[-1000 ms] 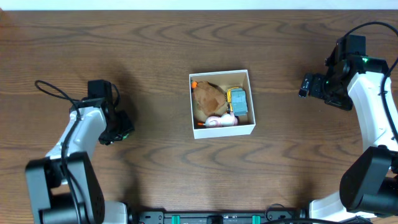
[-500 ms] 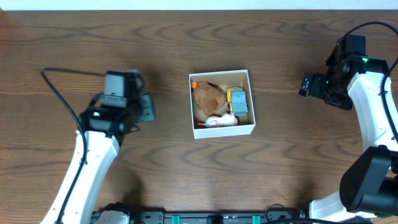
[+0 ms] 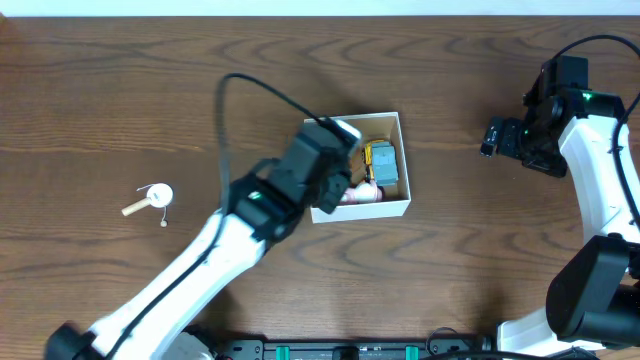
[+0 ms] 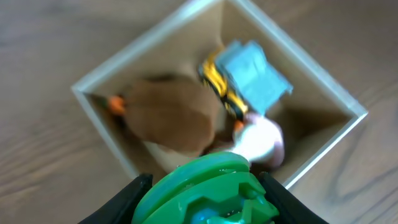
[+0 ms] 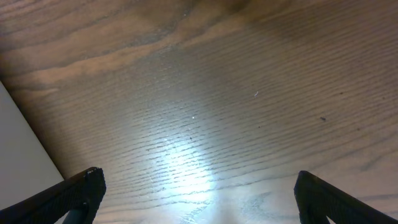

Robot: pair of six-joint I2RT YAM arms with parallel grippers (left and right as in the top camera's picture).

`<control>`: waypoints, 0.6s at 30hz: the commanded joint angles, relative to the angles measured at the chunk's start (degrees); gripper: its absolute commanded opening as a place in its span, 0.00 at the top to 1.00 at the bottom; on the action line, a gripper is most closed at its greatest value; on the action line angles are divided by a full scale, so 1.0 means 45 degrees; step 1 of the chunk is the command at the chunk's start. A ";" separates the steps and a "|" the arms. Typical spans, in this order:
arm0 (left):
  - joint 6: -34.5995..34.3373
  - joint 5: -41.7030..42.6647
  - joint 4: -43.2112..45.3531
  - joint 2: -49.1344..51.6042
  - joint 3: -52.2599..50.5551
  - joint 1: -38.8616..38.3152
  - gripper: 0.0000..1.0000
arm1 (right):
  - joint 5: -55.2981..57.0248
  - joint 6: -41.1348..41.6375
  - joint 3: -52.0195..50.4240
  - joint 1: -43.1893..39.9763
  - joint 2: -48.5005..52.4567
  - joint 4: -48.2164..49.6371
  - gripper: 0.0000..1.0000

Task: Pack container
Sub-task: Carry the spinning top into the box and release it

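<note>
While a small toy (image 3: 150, 197) lies well left of it, my left gripper (image 4: 208, 202) pinches a green toy (image 4: 199, 174) right above the box (image 4: 140, 50), which holds a brown toy (image 4: 171, 118), a blue one (image 4: 255, 71) and a pink one (image 4: 261, 140). Well to its right, my right gripper (image 5: 199, 199) hangs spread over the table (image 5: 205, 93).

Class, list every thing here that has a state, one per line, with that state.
container, open, upright, partly filled.
green toy, gripped above the container.
left gripper, shut on the green toy.
right gripper, open, empty.
brown toy, lying in the container.
blue and yellow toy, lying in the container.
pink and white toy, lying in the container.
small white piece, loose on the table.
</note>
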 commanded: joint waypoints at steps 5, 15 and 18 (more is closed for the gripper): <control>0.0452 -0.0238 0.0024 0.1268 0.0165 -0.0180 0.21 | -0.0058 -0.0097 -0.0058 -0.0044 0.0019 -0.0063 0.01; -0.0369 -0.0248 -0.0257 -0.0855 0.0209 0.1321 0.02 | -0.0058 -0.0097 -0.0058 -0.0044 0.0019 -0.0063 0.01; -0.1190 -0.0510 -0.1059 -0.1758 0.0209 0.2832 0.02 | -0.0058 -0.0097 -0.0058 -0.0044 0.0019 -0.0058 0.01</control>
